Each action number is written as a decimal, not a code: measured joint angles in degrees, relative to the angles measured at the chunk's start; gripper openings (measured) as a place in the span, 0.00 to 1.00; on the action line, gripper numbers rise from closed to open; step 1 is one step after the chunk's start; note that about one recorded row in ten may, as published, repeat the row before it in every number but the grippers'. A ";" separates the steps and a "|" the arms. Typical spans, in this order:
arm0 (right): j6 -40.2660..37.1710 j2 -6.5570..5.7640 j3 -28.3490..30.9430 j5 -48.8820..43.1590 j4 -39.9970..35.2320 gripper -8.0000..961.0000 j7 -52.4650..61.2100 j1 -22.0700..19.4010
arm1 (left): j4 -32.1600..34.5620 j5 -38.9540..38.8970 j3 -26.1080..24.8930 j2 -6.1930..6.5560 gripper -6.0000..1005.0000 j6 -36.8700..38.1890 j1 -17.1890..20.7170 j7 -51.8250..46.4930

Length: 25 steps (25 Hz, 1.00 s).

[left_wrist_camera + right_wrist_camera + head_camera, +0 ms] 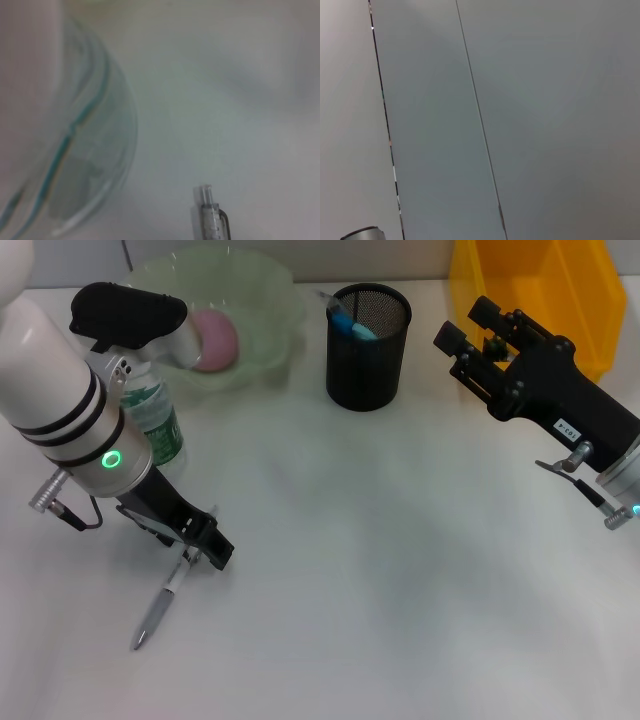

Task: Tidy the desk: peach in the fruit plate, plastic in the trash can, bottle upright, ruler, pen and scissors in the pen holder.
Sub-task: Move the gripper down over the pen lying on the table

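Reaching down at the lower left of the head view, the left gripper point(200, 548) sits right at the upper end of the pen point(160, 606), which lies slanted on the white desk point(400, 590) with its tip toward the bottom edge of the frame. The fingers have not closed on the barrel and merely straddle it; the left wrist view only shows the pen's clear capped end point(209, 210) lying on the desk beside the bottle's base point(75, 165).

The pen looks light, stiff and slim, with a smooth barrel that would likely roll or slip if pinched off-centre. A hold across the barrel close to the clip end, squarely between the pads, seems the safest.

The bottle point(152, 425) stands upright just behind the left arm, the peach point(213, 340) lies in the pale green fruit plate point(265, 300) at upper left, and the black mesh pen holder point(368, 345) at upper centre already contains a blue item. The right gripper point(465, 325) hovers at upper right before the yellow trash can point(590, 300), its fingers apart and holding nothing.
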 joint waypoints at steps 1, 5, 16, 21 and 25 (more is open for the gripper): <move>0.00 0.00 0.00 0.00 0.00 0.61 0.01 0.00 | -0.01 0.00 0.11 0.00 0.77 -0.01 0.00 0.00; 0.00 0.00 0.00 0.00 0.00 0.61 0.03 -0.07 | -0.08 0.00 0.42 0.00 0.76 -0.08 0.00 -0.01; -0.19 0.00 0.00 0.00 -0.01 0.61 0.05 -0.28 | -0.38 -0.01 0.49 0.00 0.76 -0.50 -0.01 -0.05; -0.06 0.00 0.00 0.00 -0.01 0.61 0.05 -0.22 | -0.45 -0.01 0.49 0.03 0.76 -0.55 -0.04 -0.07; -0.06 -0.04 0.00 0.00 -0.01 0.61 0.05 -0.02 | -0.49 0.05 0.54 0.04 0.76 -0.54 -0.19 -0.07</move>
